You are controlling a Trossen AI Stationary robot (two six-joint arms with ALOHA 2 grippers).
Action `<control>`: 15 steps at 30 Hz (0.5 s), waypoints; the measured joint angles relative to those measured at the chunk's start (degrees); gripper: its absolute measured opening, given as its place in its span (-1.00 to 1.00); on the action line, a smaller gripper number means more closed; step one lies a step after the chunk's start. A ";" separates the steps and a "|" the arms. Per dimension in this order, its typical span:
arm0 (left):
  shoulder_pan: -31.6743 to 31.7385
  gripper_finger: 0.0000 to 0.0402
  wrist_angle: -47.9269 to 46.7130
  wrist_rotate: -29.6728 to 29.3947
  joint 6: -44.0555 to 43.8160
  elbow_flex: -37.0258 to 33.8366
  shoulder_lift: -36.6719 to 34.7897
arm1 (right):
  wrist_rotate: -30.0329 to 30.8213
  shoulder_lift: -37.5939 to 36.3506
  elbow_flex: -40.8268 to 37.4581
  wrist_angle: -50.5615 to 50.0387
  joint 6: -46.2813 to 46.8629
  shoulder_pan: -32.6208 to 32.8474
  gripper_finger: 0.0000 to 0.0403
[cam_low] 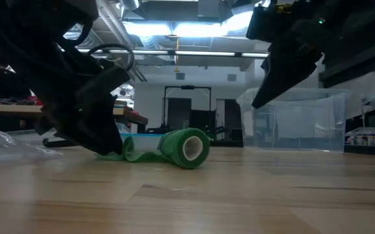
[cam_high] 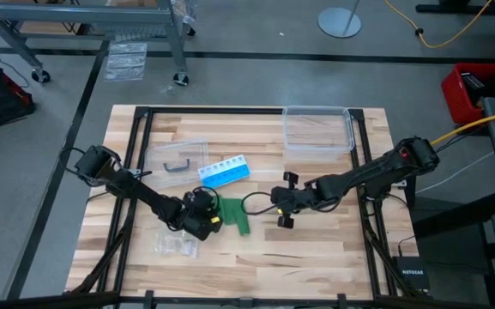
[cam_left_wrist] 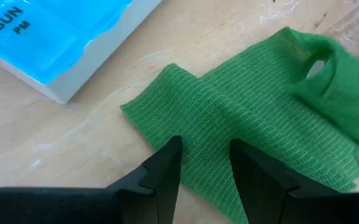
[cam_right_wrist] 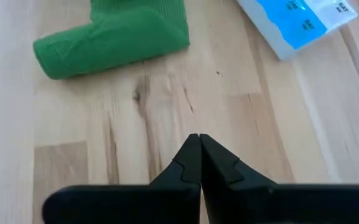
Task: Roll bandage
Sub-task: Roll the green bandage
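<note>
Green gauze lies directly under the left gripper (cam_left_wrist: pixel 205 163), whose fingers stand apart over the flat tail of the bandage (cam_left_wrist: pixel 254 106), pressing or hovering there without pinching it. Outward from there, the rolled end (cam_low: pixel 186 148) sits on the wooden table (cam_high: pixel 316 257), partly wound, near the pill organizer (cam_high: pixel 226 172). The right gripper (cam_right_wrist: pixel 199 149) is pinched shut on nothing, above bare wood beside the roll. The risk I judge likeliest: the soft tail bunches or skews as the roll advances, winding crooked, or the loose roll springs open once released.
</note>
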 joint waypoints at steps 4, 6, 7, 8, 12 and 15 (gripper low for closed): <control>-2.20 -0.32 -1.66 -1.10 -0.67 0.00 0.00 | -0.33 -0.06 -0.02 -2.97 0.02 0.04 -1.00; -3.52 -0.32 -2.52 -1.37 -0.82 0.00 0.00 | -0.46 -0.08 0.00 -4.58 0.00 0.06 -1.00; -4.27 -0.32 -3.10 -1.56 -0.83 0.00 0.00 | -0.48 -0.08 -0.01 -5.47 0.01 0.07 -1.00; -5.03 -0.32 -3.48 -1.77 -0.71 -0.02 0.00 | -0.46 -0.08 -0.02 -6.17 0.01 0.07 -1.00; -7.62 -0.32 -4.71 -2.13 -0.90 -0.04 0.00 | -0.49 -0.08 -0.02 -6.68 0.02 0.07 -1.00; -9.55 -0.32 -7.34 -2.61 -0.97 -0.02 0.00 | -2.33 -0.08 -0.02 -6.30 0.04 0.07 -1.00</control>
